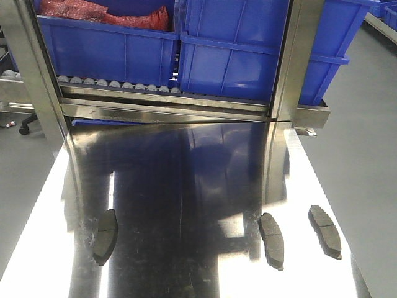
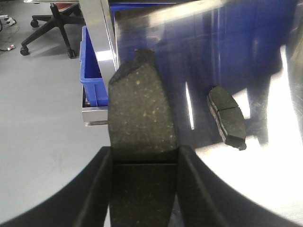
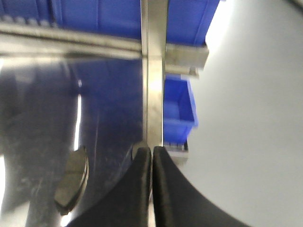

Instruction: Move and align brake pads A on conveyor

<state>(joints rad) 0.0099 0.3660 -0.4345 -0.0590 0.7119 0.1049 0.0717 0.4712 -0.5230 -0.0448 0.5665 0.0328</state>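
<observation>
Three grey brake pads lie on the shiny steel conveyor (image 1: 186, 167): one at the front left (image 1: 105, 237), one right of centre (image 1: 272, 241), one by the right edge (image 1: 325, 231). Neither gripper shows in the front view. My left gripper (image 2: 145, 153) is shut on another brake pad (image 2: 141, 113), which sticks out ahead over the conveyor's left edge. A pad (image 2: 227, 117) lies on the steel to its right. My right gripper (image 3: 152, 151) is shut with nothing in it, near the conveyor's right edge. A pad (image 3: 72, 182) lies to its left.
A roller rack with blue bins (image 1: 111, 43) stands at the conveyor's far end, framed by steel posts (image 1: 288, 56). One bin holds red bags (image 1: 105, 12). Grey floor lies on both sides, with an office chair (image 2: 52, 19) to the left.
</observation>
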